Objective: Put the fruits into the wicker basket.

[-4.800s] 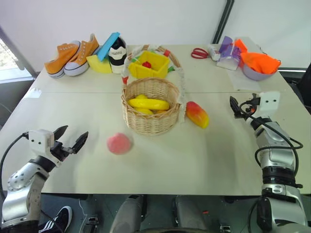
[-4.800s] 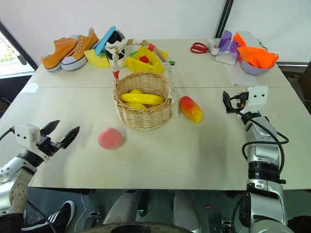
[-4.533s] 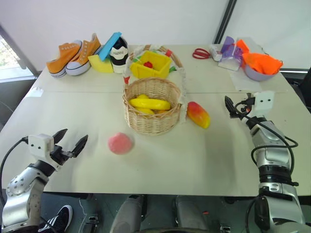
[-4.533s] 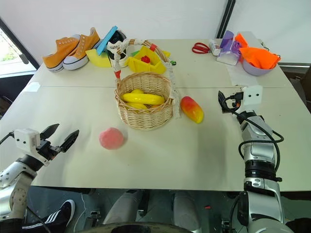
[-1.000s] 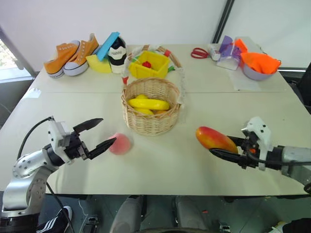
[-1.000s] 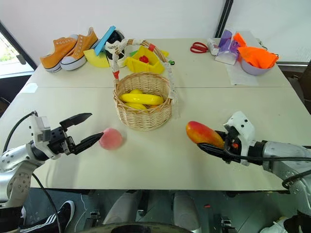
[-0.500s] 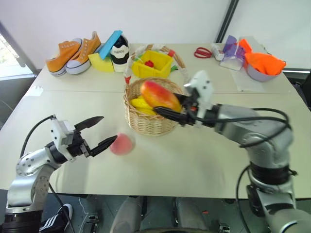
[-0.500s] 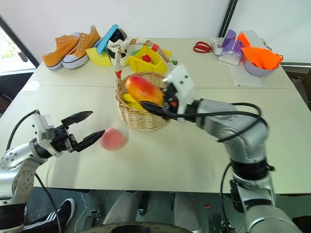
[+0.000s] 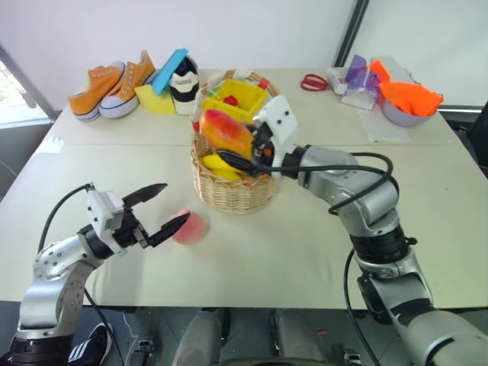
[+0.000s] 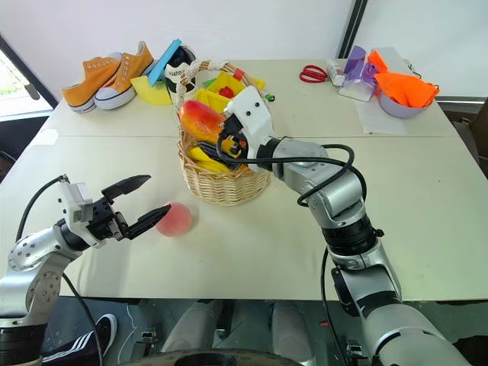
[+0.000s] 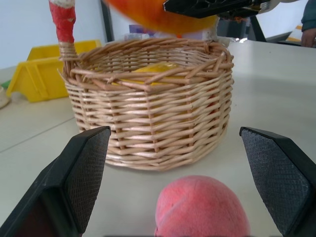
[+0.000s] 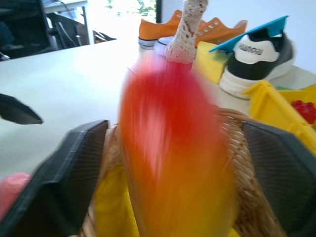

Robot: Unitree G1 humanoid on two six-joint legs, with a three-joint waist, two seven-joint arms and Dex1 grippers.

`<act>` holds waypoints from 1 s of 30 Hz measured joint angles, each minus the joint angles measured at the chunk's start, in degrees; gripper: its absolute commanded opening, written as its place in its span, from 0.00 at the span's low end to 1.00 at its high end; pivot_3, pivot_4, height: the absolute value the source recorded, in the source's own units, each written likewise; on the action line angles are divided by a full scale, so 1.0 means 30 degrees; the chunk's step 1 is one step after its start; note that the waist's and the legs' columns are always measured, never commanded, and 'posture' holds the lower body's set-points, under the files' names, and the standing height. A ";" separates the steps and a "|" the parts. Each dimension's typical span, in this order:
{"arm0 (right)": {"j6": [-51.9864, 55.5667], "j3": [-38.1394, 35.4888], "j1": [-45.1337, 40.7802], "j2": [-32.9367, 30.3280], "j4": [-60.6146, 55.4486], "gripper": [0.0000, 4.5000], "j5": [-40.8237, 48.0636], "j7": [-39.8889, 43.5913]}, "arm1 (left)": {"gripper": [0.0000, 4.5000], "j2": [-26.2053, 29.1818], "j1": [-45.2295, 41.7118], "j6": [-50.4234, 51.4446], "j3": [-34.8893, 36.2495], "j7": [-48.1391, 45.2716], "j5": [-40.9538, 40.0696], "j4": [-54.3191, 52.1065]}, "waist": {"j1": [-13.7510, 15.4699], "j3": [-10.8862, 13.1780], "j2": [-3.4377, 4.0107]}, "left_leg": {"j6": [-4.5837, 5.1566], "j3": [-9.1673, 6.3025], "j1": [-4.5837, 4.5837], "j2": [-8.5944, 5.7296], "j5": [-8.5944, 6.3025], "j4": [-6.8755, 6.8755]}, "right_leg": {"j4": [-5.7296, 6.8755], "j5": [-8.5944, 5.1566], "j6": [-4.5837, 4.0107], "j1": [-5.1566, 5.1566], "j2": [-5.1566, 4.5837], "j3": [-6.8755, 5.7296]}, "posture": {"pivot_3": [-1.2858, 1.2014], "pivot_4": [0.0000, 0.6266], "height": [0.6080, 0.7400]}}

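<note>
I have the mango (image 9: 223,131) up over the wicker basket (image 9: 232,191), just above the yellow pieces inside it, with my right gripper (image 9: 245,152) reaching in from the right. In the right wrist view the fruit is smeared between the two fingers with a gap at each side, so I read those jaws as spread and no longer pinching it; I judge it is dropping or about to. The peach (image 10: 174,219) sits on the table (image 9: 305,252) in front of the basket, near it but not touching. My left gripper (image 9: 162,213) points level, higher than the peach and short of it, fingers wide apart, not yet one on each side and neither touching the fruit. Both fruits look like light hollow toys with a smooth, firm skin, so I expect little give and some slip. The peach is round, so it will likely roll if one finger nudges it first; I would close across its widest middle, evenly from both sides. The basket's weave looks stiff enough to take a short drop, though its tall handle (image 10: 187,84) stands close to the way in.
</note>
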 measured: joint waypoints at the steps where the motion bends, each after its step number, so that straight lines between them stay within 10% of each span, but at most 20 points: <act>1: -0.0108 -0.0002 0.0087 -0.0027 0.0000 0.98 -0.0153 0.0019 | 1.00 0.0000 0.0065 0.0033 -0.0004 0.0019 -0.0005 -0.0038 | 0.0008 0.0000 0.0000 | -0.0001 -0.0001 0.0000 0.0000 0.0000 0.0000 | 0.0000 0.0000 0.0000 0.0000 0.0000 -0.0001 | 0.52 0.24 1.00; 10: -0.0616 -0.2269 0.2851 -0.1203 -0.2730 0.98 0.1584 0.2134 | 1.00 0.0007 0.0860 0.0941 -0.0014 0.0595 -0.0468 -0.1276 | 0.0125 0.0000 0.0000 | 0.0000 -0.0003 -0.0003 -0.0002 -0.0002 -0.0002 | -0.0009 -0.0001 0.0000 0.0014 -0.0007 -0.0003 | 0.52 0.24 1.00; 23: -0.4849 -0.7942 1.5732 -0.9282 -0.7281 0.98 0.3409 1.0854 | 1.00 0.0218 0.2698 0.3064 -0.0016 0.2821 -0.0334 -0.3009 | 0.0297 -0.0006 -0.0003 | 0.0017 0.0005 -0.0003 0.0012 -0.0049 0.0028 | -0.0110 -0.0041 -0.0063 0.0154 -0.0029 -0.0023 | 0.52 0.24 1.00; 30: -0.6997 -0.8496 1.6266 -0.9626 -0.7207 0.98 0.2765 1.1470 | 1.00 -0.0528 0.2176 0.4059 -0.1265 0.4262 0.0287 -0.2964 | 0.0155 -0.0003 -0.0013 | 0.0011 0.0075 0.0005 0.0059 -0.0052 0.0067 | -0.0119 -0.0034 -0.0082 0.0163 -0.0041 -0.0017 | 0.52 0.24 1.00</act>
